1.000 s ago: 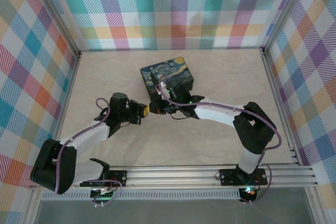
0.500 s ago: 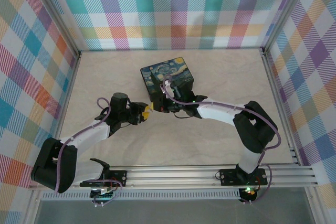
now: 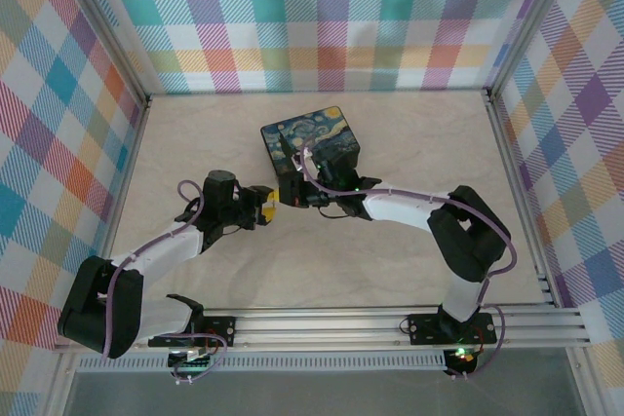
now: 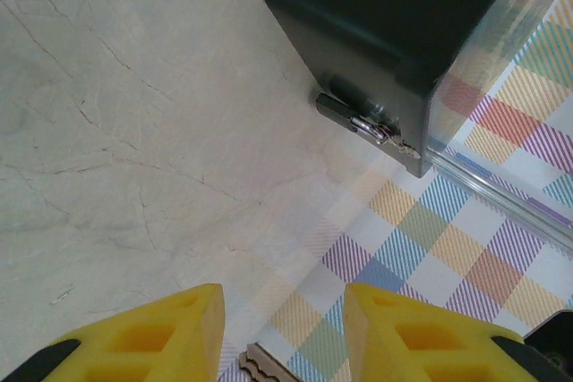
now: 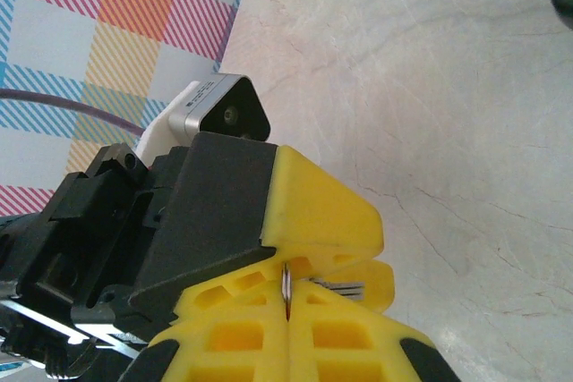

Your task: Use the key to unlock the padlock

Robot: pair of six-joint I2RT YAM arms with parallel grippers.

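Note:
My right gripper (image 3: 286, 198) (image 5: 288, 297) is shut on the key, pinching a thin metal part of it. The toothed blade of the key (image 5: 345, 290) pokes out toward the left arm. My left gripper (image 3: 265, 208) (image 4: 282, 310) faces it, open. The key blade (image 4: 260, 369) lies in the gap between the left gripper's yellow fingers (image 5: 322, 212), touching neither that I can see. The two grippers meet just in front of the dark painted tin (image 3: 312, 141) (image 4: 394, 15). A silvery clasp (image 4: 372, 123) sticks out from the tin's side. The padlock is hidden.
Checked walls enclose the pale marble-look table (image 3: 419, 143) on three sides, with aluminium posts at the corners. The arms' mounting rail (image 3: 322, 323) runs along the near edge. Open floor lies left and right of the tin.
My left gripper has gone from shut to open round the key blade. The right gripper stayed shut on the key and edged slightly left toward it.

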